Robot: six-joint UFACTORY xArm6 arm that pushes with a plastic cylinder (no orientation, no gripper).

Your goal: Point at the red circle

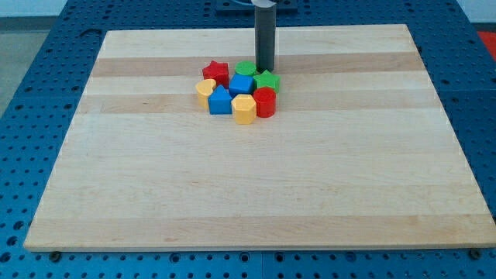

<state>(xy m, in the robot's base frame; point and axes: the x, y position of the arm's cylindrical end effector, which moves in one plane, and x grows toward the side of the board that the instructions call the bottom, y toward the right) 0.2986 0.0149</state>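
Note:
The red circle [265, 102] is a short red cylinder at the right edge of a tight cluster of blocks on the wooden board [248, 178]. My tip [266, 70] stands at the top of the cluster, between the green circle [246, 69] and the green star [267, 80], one block above the red circle. The green star lies between my tip and the red circle.
The cluster also holds a red star [215, 72], a blue cube [241, 84], a blue pentagon-like block [220, 101], a yellow block [205, 91] at the left and a yellow hexagon [244, 109] at the bottom. A blue pegboard [31, 93] surrounds the board.

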